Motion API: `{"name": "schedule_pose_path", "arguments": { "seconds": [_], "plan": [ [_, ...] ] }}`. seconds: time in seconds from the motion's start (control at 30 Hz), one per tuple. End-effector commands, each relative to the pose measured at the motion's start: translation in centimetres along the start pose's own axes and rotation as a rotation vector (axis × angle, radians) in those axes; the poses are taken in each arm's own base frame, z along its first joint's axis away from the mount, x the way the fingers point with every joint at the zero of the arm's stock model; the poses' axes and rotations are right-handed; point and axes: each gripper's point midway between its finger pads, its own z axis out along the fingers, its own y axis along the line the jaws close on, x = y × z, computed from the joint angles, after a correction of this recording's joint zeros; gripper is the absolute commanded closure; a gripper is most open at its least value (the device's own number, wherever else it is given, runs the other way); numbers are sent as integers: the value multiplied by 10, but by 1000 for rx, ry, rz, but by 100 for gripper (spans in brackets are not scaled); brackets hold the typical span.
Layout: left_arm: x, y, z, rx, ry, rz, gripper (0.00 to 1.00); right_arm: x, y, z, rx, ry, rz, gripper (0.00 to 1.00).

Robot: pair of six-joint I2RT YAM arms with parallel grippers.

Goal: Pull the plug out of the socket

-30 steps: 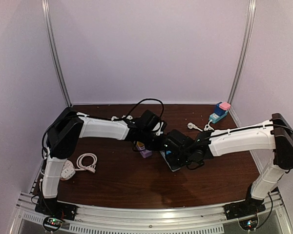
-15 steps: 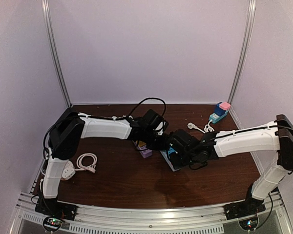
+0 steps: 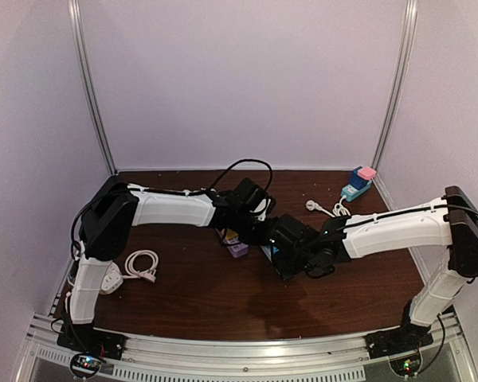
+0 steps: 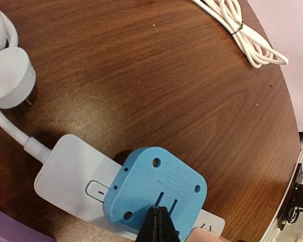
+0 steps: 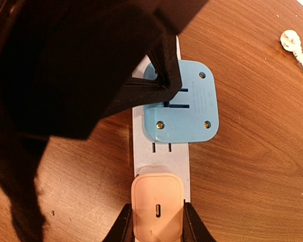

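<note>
Gripping the peach plug (image 5: 157,201) seated in the white socket strip (image 5: 161,156) on the bench (image 5: 252,166), the right gripper (image 5: 156,222) pinches its sides; the left gripper (image 4: 157,224), closed empty, presses the blue adapter (image 4: 151,186)

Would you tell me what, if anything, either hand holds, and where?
The right hand grips the pink plug by its two side faces; the left hand, shut, holds nothing.

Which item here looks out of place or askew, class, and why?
The blue adapter sits off-centre on the white power strip, overhanging one long edge, with the shut left tool resting on its face. The peach plug, gripped by the right tool, sits squarely. Nothing looks spilled or damaged.
</note>
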Motion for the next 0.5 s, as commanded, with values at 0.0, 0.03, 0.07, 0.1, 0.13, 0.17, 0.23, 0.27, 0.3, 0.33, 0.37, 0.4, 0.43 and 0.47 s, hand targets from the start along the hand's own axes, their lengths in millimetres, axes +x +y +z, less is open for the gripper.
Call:
{"name": "schedule_pose_path", "arguments": {
  "seconds": [0.0,0.03,0.07,0.1,0.13,0.17,0.23,0.27,0.3,0.33,0.37,0.4,0.43,0.47],
  "plan": [
    [94,90,35,-287,261,-44,100,-49,1,-22,-104,-108,102,100],
    [95,91,35,-288,264,-44,100,-50,-1,-24,-116,-108,120,100],
    [96,91,35,-287,266,-44,100,-51,-2,-24,-132,-103,135,100],
    [96,92,35,-289,267,-44,100,-52,-3,-25,-149,-99,152,100],
    [97,92,35,-291,267,-45,100,-51,-5,-24,-163,-91,169,100],
    [97,92,35,-291,268,-44,100,-51,-5,-23,-177,-84,181,100],
    [98,93,35,-291,271,-44,100,-49,-6,-21,-185,-75,191,100],
    [99,93,35,-292,273,-44,100,-47,-6,-20,-181,-70,191,100],
    [99,94,35,-293,274,-45,100,-47,-6,-19,-178,-67,193,100],
    [100,94,35,-294,274,-43,100,-46,-7,-19,-176,-67,194,100],
    [100,94,35,-293,275,-42,100,-48,-8,-19,-171,-71,193,100],
    [100,94,35,-294,276,-40,100,-48,-9,-19,-160,-73,187,100],
    [100,95,35,-296,276,-38,100,-50,-10,-21,-140,-87,172,100],
    [100,95,35,-296,275,-36,100,-51,-9,-24,-115,-101,150,100]
  ]
}}
